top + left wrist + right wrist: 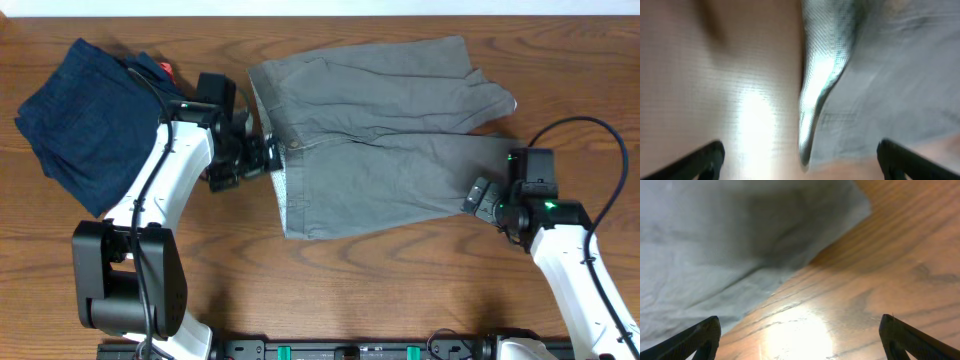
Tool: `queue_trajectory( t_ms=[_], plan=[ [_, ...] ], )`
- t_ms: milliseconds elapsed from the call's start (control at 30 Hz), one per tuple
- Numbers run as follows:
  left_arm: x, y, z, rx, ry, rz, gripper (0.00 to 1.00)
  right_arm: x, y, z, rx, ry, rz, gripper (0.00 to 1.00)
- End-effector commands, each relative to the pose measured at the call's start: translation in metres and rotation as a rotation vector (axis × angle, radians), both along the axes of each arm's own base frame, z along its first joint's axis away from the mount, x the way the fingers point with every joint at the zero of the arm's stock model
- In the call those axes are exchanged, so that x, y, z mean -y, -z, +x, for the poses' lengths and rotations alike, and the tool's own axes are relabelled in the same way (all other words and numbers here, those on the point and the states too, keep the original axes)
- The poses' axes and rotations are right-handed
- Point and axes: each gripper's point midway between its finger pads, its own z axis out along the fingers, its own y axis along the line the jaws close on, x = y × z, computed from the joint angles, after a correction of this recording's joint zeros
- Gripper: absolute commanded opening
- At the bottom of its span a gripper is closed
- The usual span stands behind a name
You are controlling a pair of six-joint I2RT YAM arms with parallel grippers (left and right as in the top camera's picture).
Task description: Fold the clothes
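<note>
The grey-taupe shorts [380, 140] lie spread flat across the middle of the table, waistband to the left with pale lining showing. My left gripper [262, 157] is open at the waistband edge; in the left wrist view the fabric's pale edge [815, 100] lies between the fingers [800, 165], not gripped. My right gripper [482, 198] is open at the lower right leg hem; in the right wrist view the grey cloth [730, 245] lies ahead and left, bare wood between the fingers [800, 340].
A dark navy folded garment [85, 115] with a red tag [166, 70] lies at the far left. The wooden table [400, 280] extends in front of the shorts.
</note>
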Motion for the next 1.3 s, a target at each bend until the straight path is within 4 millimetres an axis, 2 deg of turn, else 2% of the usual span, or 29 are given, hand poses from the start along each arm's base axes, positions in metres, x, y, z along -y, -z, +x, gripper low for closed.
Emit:
queue_trajectory(
  t_ms=[0,100,233,500,767,967,1067,1167,1267],
  plan=[
    [-0.002,0.001,-0.024,-0.151,-0.161,0.025,0.98,0.017,-0.007,-0.001,0.021,0.122,0.013,0.99],
    [0.005,0.005,-0.047,-0.256,-0.219,0.045,0.98,0.033,-0.006,-0.007,0.023,0.247,0.037,0.99],
    [0.027,0.017,-0.067,-0.336,-0.308,0.071,0.98,0.046,-0.006,-0.01,0.026,0.304,0.044,0.99],
    [0.068,0.055,-0.081,-0.329,-0.466,0.084,0.98,0.047,-0.004,-0.017,-0.002,0.304,0.041,0.99],
    [0.06,0.081,-0.088,-0.3,-0.614,0.162,0.99,0.048,-0.003,-0.018,-0.007,0.295,0.035,0.99],
    [0.064,0.101,-0.074,-0.204,-0.629,0.098,0.73,0.048,-0.003,-0.018,-0.007,0.292,0.034,0.99],
    [0.058,0.103,-0.07,-0.166,-0.636,0.123,0.49,0.048,-0.003,-0.018,-0.008,0.291,0.034,0.99],
    [0.058,0.103,-0.072,-0.172,-0.621,0.126,0.33,0.047,-0.003,-0.019,-0.013,0.292,0.035,0.99],
    [0.06,0.102,-0.079,-0.195,-0.558,0.119,0.29,0.047,-0.003,-0.02,-0.016,0.292,0.035,0.99]
  ],
)
